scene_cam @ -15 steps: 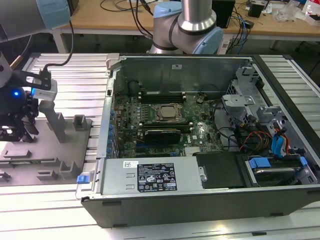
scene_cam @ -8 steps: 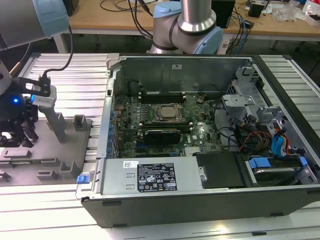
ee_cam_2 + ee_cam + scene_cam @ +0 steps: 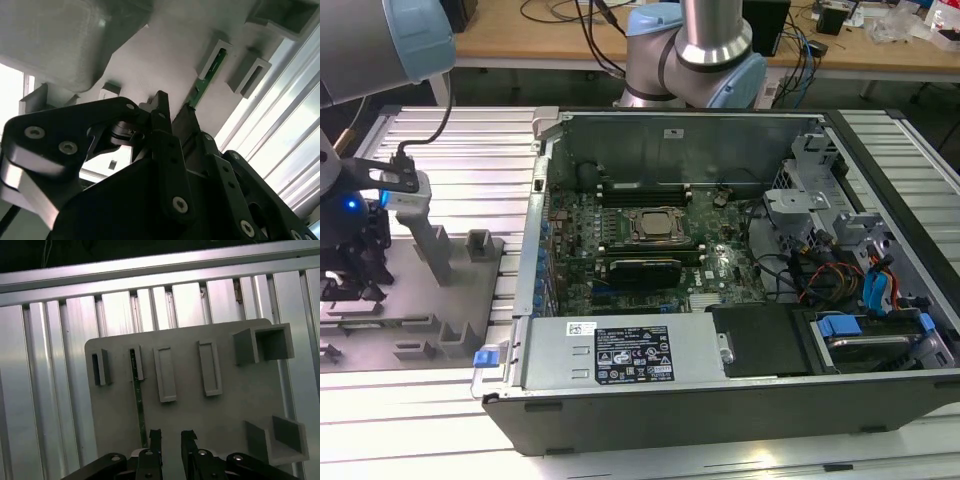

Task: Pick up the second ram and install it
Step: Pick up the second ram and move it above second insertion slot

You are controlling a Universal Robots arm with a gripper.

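Exterior view, case: the open computer case (image 3: 620, 140) is laid on the ribbed table (image 3: 470, 150). A motherboard (image 3: 720, 265), a CPU socket (image 3: 655, 225), long black memory slots (image 3: 640, 192) and a power supply (image 3: 630, 352) are held inside it.
Exterior view, plate: a grey holder plate (image 3: 430, 300) is set on the table at the exterior view's left of the case.
Exterior view, pincer: the pincer (image 3: 348, 290) is positioned low over that plate, well apart from the case.
First wrist view, ram: the second ram (image 3: 138, 400) is stood on edge on the holder plate (image 3: 235, 390), with one end seated in a narrow bracket (image 3: 135, 362).
First wrist view, pincer: the pincer (image 3: 171, 436) is released, and bare plate is seen between its fingertips (image 3: 155, 437). The ram is passed just beside one fingertip, outside the gap.
Second wrist view, ram: the second ram (image 3: 210, 75) is seen in its bracket on the plate (image 3: 165, 55). Its nearer end is hidden behind the pincer (image 3: 174, 107).
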